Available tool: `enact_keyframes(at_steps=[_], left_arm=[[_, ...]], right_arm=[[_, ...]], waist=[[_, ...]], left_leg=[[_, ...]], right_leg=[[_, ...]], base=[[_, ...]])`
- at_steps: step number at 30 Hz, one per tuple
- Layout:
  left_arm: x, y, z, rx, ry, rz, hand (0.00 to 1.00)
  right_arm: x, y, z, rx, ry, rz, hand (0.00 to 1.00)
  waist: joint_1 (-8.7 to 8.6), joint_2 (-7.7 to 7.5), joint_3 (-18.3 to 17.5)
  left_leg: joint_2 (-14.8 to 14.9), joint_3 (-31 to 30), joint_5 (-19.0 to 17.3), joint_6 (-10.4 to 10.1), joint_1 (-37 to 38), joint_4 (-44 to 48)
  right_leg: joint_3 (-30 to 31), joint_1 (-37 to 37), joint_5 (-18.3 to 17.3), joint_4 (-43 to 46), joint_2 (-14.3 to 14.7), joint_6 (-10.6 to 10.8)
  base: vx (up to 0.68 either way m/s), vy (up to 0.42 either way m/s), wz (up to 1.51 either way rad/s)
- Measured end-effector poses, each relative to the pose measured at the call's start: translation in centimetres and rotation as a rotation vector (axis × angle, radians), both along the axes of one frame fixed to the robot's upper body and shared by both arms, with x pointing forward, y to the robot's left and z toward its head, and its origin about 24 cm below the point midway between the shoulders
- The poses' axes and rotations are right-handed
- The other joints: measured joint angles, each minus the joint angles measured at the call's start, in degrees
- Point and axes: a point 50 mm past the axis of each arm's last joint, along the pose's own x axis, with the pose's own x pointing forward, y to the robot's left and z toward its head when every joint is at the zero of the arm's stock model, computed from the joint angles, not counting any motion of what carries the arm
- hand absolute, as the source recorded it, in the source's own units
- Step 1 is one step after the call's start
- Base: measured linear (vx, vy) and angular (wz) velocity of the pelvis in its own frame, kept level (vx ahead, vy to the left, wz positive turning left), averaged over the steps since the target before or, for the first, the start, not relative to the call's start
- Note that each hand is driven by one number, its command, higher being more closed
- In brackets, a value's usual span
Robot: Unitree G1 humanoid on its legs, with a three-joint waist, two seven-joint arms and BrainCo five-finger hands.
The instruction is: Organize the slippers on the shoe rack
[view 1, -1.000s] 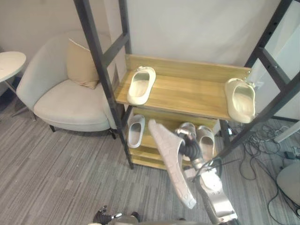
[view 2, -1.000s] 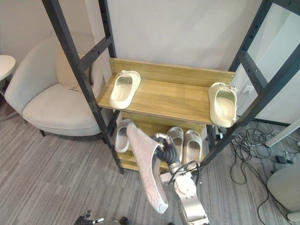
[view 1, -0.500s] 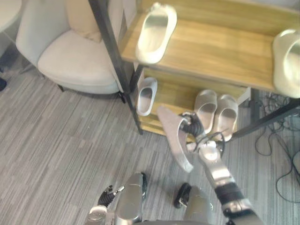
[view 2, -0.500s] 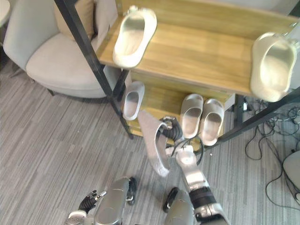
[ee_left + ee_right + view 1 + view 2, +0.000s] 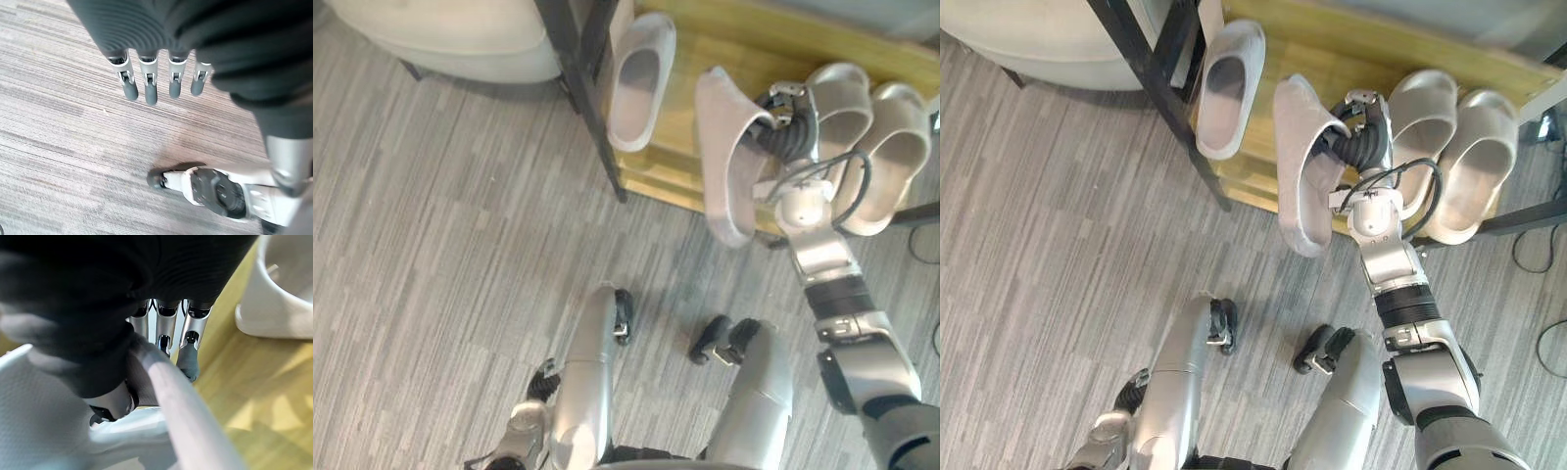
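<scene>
My right hand (image 5: 790,125) is shut on a pale grey slipper (image 5: 724,157), fingers curled over its strap edge (image 5: 186,396). The slipper hangs on its side, sole turned left, its front end over the low wooden shelf (image 5: 680,110) of the shoe rack and its heel past the shelf's front edge. A single matching slipper (image 5: 641,78) lies on that shelf to its left. A pair of slippers (image 5: 847,108) lies to its right, close behind my hand. My left hand (image 5: 146,83) hangs open low at my left side over the floor.
A black rack post (image 5: 582,78) rises at the shelf's left front corner. A pale armchair (image 5: 450,29) stands left of the rack. Grey striped carpet (image 5: 440,245) stretches in front of the rack.
The camera has tipped down from the top shelf to the low shelf and floor. My right hand has carried the slipper forward, from in front of the rack to over the low shelf.
</scene>
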Motion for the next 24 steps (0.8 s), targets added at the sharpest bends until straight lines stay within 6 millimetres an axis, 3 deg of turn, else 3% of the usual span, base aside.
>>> enact_keyframes(at_steps=[7,14,24], left_arm=[[0.7,-0.5,0.5,-0.019,-0.034,0.007,0.0],[1.2,-1.0,0.7,-0.024,-0.051,0.021,0.0],[1.8,-0.9,1.0,-0.043,-0.068,0.078,0.0]], right_arm=[[-0.1,-1.0,5.0,0.003,-0.143,-0.084,1.0],[0.8,-1.6,6.9,0.031,-0.15,-0.172,1.0],[1.8,-1.1,10.1,-0.05,-0.179,-0.28,1.0]], waist=[[0.99,0.05,0.6],[2.31,-0.12,0.9],[2.74,-0.33,1.1]], left_leg=[[-1.0,-1.0,0.4,0.1,-5.8,1.8],[-1.5,-1.5,0.7,-0.2,-8.2,1.6],[-2.6,-2.8,2.9,-1.1,-9.6,-1.0]], right_leg=[[-0.9,-4.3,-0.4,2.2,-1.9,-0.2],[-1.6,-6.2,-0.8,2.3,-2.4,-0.2],[-3.9,-6.4,-0.8,1.1,-3.2,-0.3]], base=[[0.02,0.052,0.12],[0.03,0.017,0.05],[0.02,0.003,0.1]])
